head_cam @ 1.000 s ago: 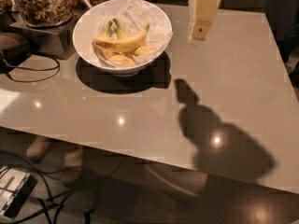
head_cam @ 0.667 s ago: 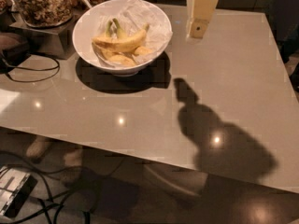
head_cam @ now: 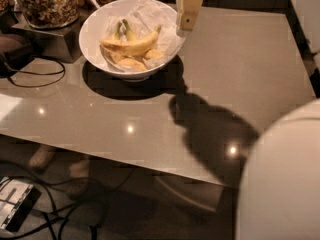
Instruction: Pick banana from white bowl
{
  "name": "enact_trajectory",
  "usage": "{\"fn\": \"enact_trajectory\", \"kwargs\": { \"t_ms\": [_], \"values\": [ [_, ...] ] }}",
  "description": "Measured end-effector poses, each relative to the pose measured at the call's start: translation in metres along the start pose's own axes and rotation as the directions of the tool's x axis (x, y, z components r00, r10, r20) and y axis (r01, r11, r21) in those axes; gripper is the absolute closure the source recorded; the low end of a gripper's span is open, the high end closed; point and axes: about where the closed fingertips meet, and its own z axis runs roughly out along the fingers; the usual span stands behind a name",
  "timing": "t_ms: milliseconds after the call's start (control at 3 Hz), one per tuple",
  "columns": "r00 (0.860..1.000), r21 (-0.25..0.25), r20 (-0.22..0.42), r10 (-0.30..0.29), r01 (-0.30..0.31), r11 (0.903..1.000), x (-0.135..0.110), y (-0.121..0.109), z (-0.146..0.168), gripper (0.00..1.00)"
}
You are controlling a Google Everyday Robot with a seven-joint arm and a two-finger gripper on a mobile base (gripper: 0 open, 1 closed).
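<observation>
- Nearest, at 4 to 5 o'clock in the camera view, a large pale rounded part of the robot's body (head_cam: pixel 285 179) is seen, blurred, covering the corner of the table (head_cam: pixel 150 134).
- Below the table's near edge, at 7 o'clock, dark cables (head_cam: pixel 60 219) and a small device (head_cam: pixel 15 206) are seen on the floor.
- The glossy grey table fills the middle of the view; a heavy shadow (head_cam: pixel 210 134) is cast on it between the robot's body and the bowl.
- At 11 o'clock the white bowl (head_cam: pixel 95 39) is seen standing on the table, lined with crumpled white paper (head_cam: pixel 150 16).
- The banana (head_cam: pixel 131 47) is seen lying inside the bowl, on its side, curved, above some smaller yellow pieces (head_cam: pixel 132 63); two green-tinged stems (head_cam: pixel 125 30) are seen behind it.
- The banana is judged to be light, soft under its skin and easily bruised, so a gentle pinch across its thick middle, against the curve, is advised; the loose paper could be caught with it.
- At 12 o'clock the end effector (head_cam: pixel 187 6) hangs just beside the bowl's right rim; whether it is spread or pressed together cannot be told, and nothing is seen to be held.
- Farthest, at 10 to 11 o'clock, a glass jar of granola (head_cam: pixel 47 4) is seen on a dark stand (head_cam: pixel 45 41).
</observation>
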Motion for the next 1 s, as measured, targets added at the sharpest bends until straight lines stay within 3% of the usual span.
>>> {"fn": "enact_trajectory", "kwargs": {
  "t_ms": [667, 1000],
  "values": [
    [0.998, -0.019, 0.036, -0.044, 0.045, 0.9988, -0.026, -0.036, 0.043, 0.02],
    [0.997, -0.032, 0.044, -0.057, 0.058, 0.9978, -0.038, -0.044, 0.059, 0.13]
  ]
}}
